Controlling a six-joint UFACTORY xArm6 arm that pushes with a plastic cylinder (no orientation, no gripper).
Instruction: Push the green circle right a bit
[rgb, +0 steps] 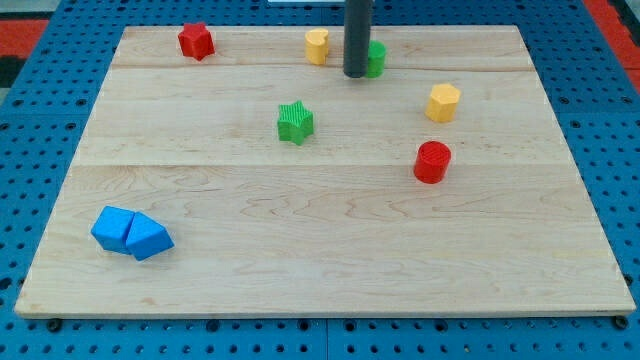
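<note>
The green circle (376, 59) sits near the view's top, partly hidden behind my rod. My tip (355, 75) rests on the board right at the circle's left side, touching or nearly touching it. A yellow block (317, 46) stands just left of the rod. A green star (295, 122) lies lower, to the left of the tip.
A red star (197, 41) is at the top left. A yellow hexagon (443, 102) and a red cylinder (432, 162) stand right of the middle. Two blue blocks (131, 233) lie together at the bottom left. The wooden board (320, 270) ends in blue pegboard all round.
</note>
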